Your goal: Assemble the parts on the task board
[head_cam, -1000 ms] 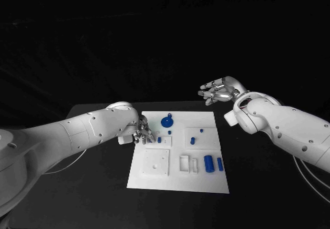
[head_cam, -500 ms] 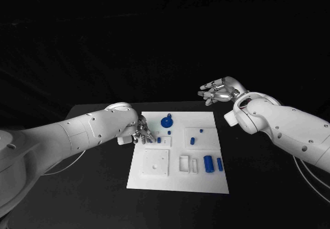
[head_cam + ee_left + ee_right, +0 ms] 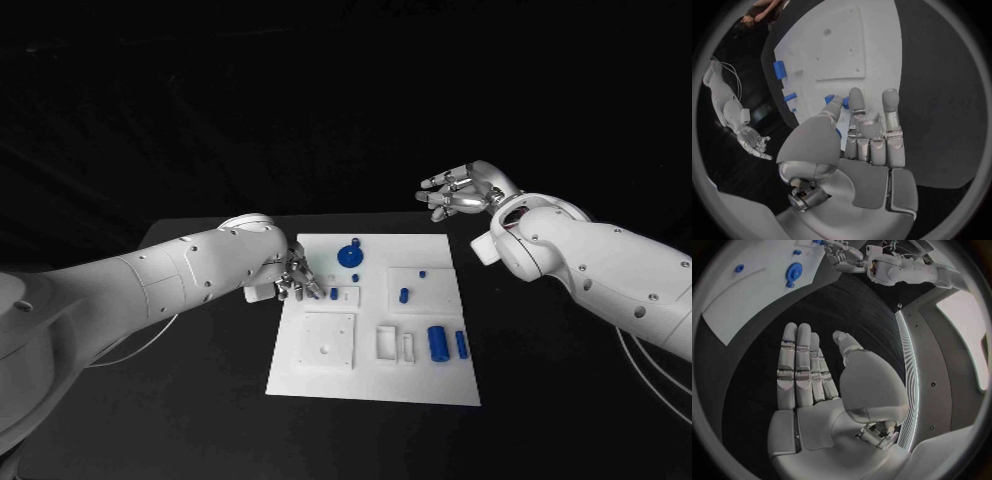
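Observation:
The white task board point(image 3: 329, 368) lies mid-table. On it are a round blue part with a knob point(image 3: 351, 255), two small blue parts point(image 3: 405, 294) near the middle, and two blue cylinders point(image 3: 437, 343) toward the near right. My left hand point(image 3: 296, 278) hovers at the board's left edge. Its fingers point(image 3: 889, 107) are stretched out over a small blue part point(image 3: 335, 294), and it holds one between thumb and forefinger. My right hand point(image 3: 462, 190) is raised past the board's far right corner, fingers apart and empty. In the right wrist view its palm point(image 3: 811, 370) faces the black table.
The near left of the board holds a raised square white block point(image 3: 327, 340), with an upright white bracket point(image 3: 389, 342) beside it. Black table point(image 3: 548, 400) surrounds the board on all sides. My left arm point(image 3: 159, 280) lies along the board's left side.
My left hand's fingers have shifted very slightly at the board's left edge. The right hand and the parts have stayed where they were.

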You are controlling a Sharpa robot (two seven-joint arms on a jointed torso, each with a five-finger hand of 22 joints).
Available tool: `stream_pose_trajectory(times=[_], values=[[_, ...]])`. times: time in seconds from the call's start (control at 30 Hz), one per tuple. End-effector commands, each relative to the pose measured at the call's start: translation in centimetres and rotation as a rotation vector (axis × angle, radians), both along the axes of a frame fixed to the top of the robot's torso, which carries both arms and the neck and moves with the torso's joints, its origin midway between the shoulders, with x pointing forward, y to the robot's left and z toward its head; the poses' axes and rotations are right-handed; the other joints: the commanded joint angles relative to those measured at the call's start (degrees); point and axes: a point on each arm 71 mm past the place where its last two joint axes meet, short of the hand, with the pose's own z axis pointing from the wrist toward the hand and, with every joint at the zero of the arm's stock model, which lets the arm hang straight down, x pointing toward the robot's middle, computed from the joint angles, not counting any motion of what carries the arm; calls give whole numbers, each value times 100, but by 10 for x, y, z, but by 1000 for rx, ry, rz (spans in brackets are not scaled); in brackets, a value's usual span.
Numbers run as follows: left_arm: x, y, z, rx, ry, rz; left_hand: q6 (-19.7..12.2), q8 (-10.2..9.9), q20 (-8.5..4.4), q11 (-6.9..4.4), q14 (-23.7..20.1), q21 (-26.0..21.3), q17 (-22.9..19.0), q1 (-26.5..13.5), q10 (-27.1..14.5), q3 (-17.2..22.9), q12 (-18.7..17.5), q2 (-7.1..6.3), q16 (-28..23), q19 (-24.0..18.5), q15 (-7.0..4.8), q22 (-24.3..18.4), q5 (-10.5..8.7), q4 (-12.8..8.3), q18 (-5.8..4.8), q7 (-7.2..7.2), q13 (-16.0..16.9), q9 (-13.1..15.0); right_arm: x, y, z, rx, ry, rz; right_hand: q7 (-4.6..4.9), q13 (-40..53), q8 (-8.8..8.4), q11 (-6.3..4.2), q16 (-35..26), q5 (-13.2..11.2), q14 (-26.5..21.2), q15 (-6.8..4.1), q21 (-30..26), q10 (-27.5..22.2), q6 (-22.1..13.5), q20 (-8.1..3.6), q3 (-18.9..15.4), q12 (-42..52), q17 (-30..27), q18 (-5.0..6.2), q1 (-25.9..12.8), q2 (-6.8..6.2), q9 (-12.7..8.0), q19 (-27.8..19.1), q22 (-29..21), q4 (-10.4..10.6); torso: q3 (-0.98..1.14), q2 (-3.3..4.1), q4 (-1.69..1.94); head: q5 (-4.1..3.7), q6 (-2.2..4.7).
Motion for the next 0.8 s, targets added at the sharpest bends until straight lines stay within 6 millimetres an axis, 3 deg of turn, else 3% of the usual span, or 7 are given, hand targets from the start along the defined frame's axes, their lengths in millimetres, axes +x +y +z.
stream_pose_trajectory(times=[0.03,0.1,0.2,0.33,0.37,0.4,0.8], values=[[1,8,-1,31,-12,25,19,37,5,-13,37,-29,4,66,306,-57,-2,27,13,41,-1,89,-180,16,-39,39,10,2,0,1,0,-2,0,17,4,-7,-4,4,-5,17,-28,24,8,-51,-56,-8,-9,-2,-8,-73,25,26,-1,-44,-7,-17,-1,1,-4,-4,-4],[2,8,-1,30,-15,28,30,48,5,-11,37,-32,8,38,306,-106,1,25,16,42,1,89,-326,40,-39,41,12,11,0,1,0,-2,0,16,4,-7,-4,4,-5,17,-28,24,8,-51,-56,-8,-9,-2,-8,-73,25,26,-1,-44,-7,-17,1,1,-7,-5,-4],[2,9,-1,28,-21,31,48,65,-3,-9,36,-33,14,-61,307,-243,3,-37,18,45,-5,89,-379,114,-42,51,10,30,0,1,-1,-2,0,16,4,-7,-4,4,-5,17,-28,24,8,-51,-56,-8,-9,-2,-8,-73,25,26,-1,-44,-7,-17,2,1,-7,-8,-4],[3,9,-1,24,-25,33,71,83,-16,-4,31,-38,20,-248,308,-509,5,-143,15,46,-9,88,-383,249,-55,64,-2,61,-1,1,-1,-2,0,16,4,-7,-4,4,-5,17,-28,24,8,-51,-56,-8,-9,-2,-8,-73,25,26,-1,-44,-7,-17,3,1,-5,-9,-2],[3,9,-1,23,-26,33,63,87,-22,-2,31,-41,31,-211,308,-701,9,-92,15,49,-12,89,-379,278,-63,62,-11,90,-1,1,-1,-2,0,16,4,-7,-4,4,-5,17,-28,24,8,-51,-56,-8,-9,-2,-8,-73,25,26,-1,-44,-7,-17,3,1,-5,-9,-2],[3,9,-1,22,-26,33,64,87,-22,-3,32,-42,36,-255,308,-783,11,-126,16,49,-11,89,-382,314,-65,66,-13,95,-1,1,-1,-2,0,16,4,-7,-4,4,-5,17,-28,24,8,-51,-56,-8,-9,-2,-8,-73,25,26,-1,-44,-7,-17,4,1,-5,-9,-3],[3,9,-1,3,-24,37,66,49,-20,2,22,-61,48,-257,306,-1148,9,-282,-6,45,-7,91,-382,635,-71,75,-46,123,-1,1,-1,-2,1,16,4,-7,-4,4,-5,17,-28,24,8,-51,-56,-8,-9,-2,-8,-73,25,26,-1,-44,-7,-17,6,2,-5,-4,-2]])
